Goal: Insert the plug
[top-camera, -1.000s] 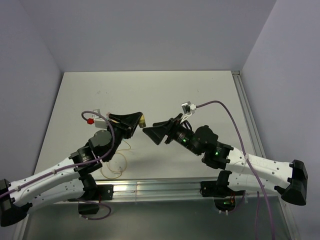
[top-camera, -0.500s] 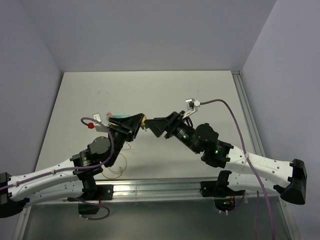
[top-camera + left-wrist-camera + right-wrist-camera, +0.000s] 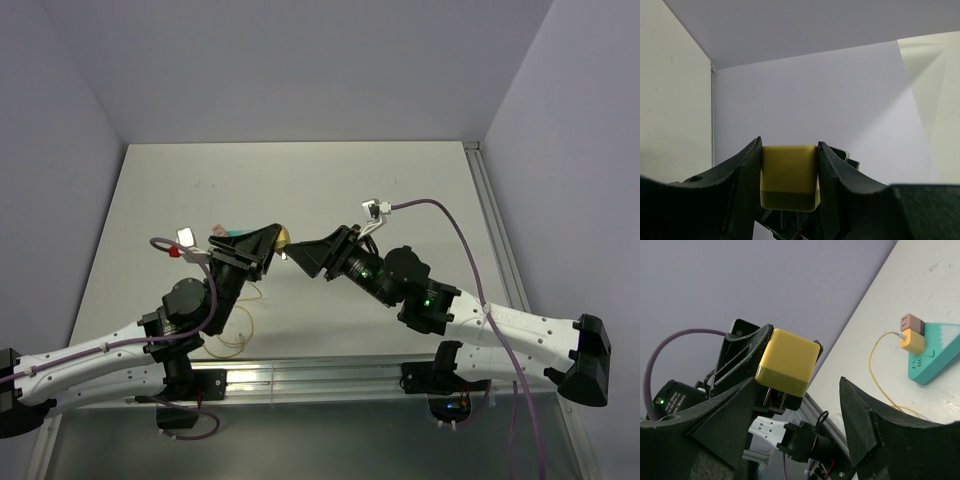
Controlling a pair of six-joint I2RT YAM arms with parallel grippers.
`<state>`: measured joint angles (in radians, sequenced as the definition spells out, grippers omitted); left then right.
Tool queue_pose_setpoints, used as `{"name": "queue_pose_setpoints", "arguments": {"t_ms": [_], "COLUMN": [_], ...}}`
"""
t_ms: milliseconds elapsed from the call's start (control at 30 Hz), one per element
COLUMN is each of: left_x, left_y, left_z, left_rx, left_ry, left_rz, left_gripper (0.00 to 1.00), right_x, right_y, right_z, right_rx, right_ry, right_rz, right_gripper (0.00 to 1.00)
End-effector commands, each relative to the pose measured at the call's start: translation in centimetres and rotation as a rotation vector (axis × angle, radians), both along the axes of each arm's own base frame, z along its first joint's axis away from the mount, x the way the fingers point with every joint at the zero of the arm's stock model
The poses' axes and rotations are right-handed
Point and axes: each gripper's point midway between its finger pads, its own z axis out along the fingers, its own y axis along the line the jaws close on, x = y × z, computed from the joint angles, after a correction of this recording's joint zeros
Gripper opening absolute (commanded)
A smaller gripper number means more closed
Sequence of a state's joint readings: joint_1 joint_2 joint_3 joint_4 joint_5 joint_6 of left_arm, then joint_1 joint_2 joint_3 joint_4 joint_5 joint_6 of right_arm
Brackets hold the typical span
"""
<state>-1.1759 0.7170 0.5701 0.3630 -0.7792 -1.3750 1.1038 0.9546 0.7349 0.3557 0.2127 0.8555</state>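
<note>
Two arms meet in mid-air: the left end effector (image 3: 790, 150) clamps the plug (image 3: 789, 360), while the right end effector (image 3: 796, 390) gapes empty around it. A handover seems to be in hand; next, the right should close squarely on the plug's body, clear of the prongs.

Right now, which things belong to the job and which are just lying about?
Job: yellow plug clamped in the left jaws; teal strip, likely its socket.
Lying about: pink plug and small cabled plug, both at the strip's edge.

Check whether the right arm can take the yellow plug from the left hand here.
Probably yes: the right hand is open and faces the yellow plug with nothing between, and the left hand covers only two of its sides.
</note>
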Motion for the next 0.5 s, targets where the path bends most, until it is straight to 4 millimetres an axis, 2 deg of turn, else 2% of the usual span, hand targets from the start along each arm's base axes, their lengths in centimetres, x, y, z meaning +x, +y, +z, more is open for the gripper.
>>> {"name": "queue_pose_setpoints", "arguments": {"t_ms": [0,300,467], "left_x": [-0.7,-1.1,-1.2], "left_y": [0.1,0.2,0.1], "left_z": [2.3,3.0,2.6], "left_rx": [-0.039,-0.047,-0.057], "left_ry": [-0.064,-0.091,-0.089], "left_rz": [-0.025,-0.044,-0.052], "left_gripper": [0.0,0.0,0.0], "right_x": [-0.4,-1.3,-1.1], "right_y": [0.6,1.6,2.2], "right_z": [2.8,4.0,4.3], "right_rx": [0.065,0.076,0.064], "right_ry": [-0.024,-0.093,-0.109], "right_rz": [0.031,0.097,0.102], "right_gripper": [0.74,0.75,0.75]}}
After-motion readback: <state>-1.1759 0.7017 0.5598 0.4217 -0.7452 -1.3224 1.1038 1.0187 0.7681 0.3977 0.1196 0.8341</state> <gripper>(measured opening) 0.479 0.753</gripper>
